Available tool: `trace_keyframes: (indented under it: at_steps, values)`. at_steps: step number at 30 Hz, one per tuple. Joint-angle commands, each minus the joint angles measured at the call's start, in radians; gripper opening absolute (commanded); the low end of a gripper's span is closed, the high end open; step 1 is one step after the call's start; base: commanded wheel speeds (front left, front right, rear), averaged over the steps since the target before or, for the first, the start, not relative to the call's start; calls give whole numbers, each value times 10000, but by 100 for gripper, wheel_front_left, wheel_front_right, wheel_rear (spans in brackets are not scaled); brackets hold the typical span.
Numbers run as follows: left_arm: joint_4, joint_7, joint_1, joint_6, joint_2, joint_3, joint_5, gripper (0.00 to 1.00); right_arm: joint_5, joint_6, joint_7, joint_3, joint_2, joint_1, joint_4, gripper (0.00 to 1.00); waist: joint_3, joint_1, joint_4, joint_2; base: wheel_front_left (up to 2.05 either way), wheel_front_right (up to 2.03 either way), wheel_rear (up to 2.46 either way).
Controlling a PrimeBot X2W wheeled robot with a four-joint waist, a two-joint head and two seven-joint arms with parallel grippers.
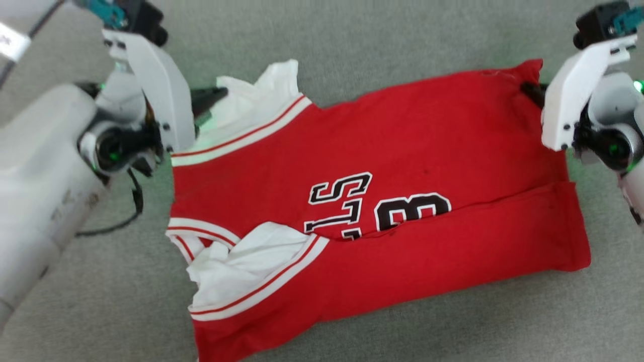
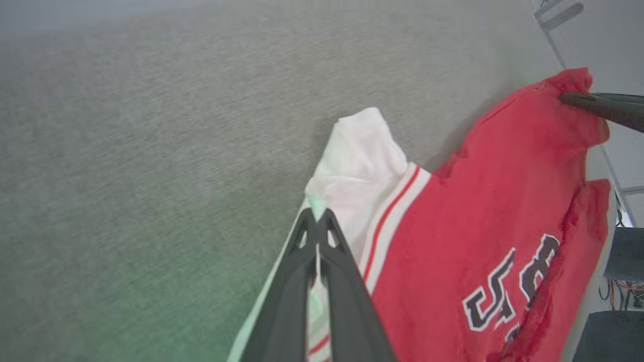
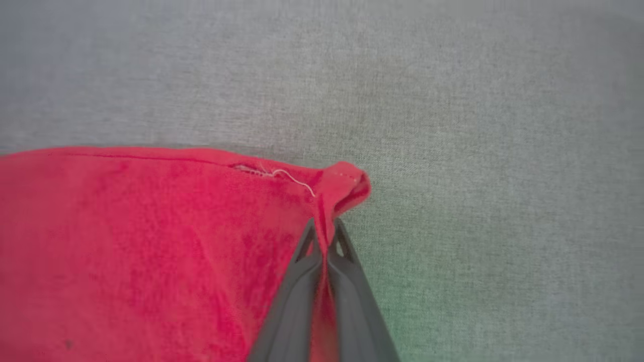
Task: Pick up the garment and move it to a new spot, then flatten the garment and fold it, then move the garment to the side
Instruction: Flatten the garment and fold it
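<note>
The garment point(image 1: 382, 201), a red jersey with white sleeves and black-and-white lettering, lies spread on the grey cloth surface with its near edge folded over the chest. My left gripper point(image 1: 219, 93) is shut on the far white sleeve point(image 2: 352, 166); the left wrist view has the white cloth pinched between the dark fingers point(image 2: 287, 301). At the far right, my right gripper point(image 1: 528, 89) is shut on the garment's red hem corner point(image 3: 342, 183), and the red cloth runs between its fingers point(image 3: 297, 306). The right fingers also reach the corner in the left wrist view point(image 2: 604, 105).
Grey fabric surface point(image 1: 352, 40) stretches all around the garment. A black cable point(image 1: 133, 211) hangs beside my left forearm. Dark furniture and a pale floor show at the right edge of the left wrist view point(image 2: 624, 251).
</note>
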State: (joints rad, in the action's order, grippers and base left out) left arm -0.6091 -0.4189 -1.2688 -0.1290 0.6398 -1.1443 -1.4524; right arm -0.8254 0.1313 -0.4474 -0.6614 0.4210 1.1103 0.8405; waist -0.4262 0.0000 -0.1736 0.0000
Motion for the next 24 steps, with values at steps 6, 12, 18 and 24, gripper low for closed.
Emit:
trace_keyframes:
  at_steps: [6, 12, 18, 24]
  values:
    - [2342, 1091, 1217, -21, 950, -122, -280, 0, -856, -11, 603, -823, 1090, -1275, -1308, 0, 1900, 0, 524, 0, 0, 0, 0]
    - [4885, 2168, 2683, -22, 2342, -369, -403, 0, -1664, -11, 696, -1253, 2289, -2653, -2481, 0, 2639, 0, 762, 0, 0, 0, 0]
    - [6321, 3407, 4061, -22, 3406, -482, -520, 0, -2126, -11, 979, -1235, 3055, -3727, -3057, 0, 2888, 0, 980, 0, 0, 0, 0]
    - [7366, 4761, 5423, 34, 4194, -593, -633, 0, -2285, -11, 1642, -951, 3594, -4746, -3698, 0, 2842, 0, 1137, 0, 0, 0, 0]
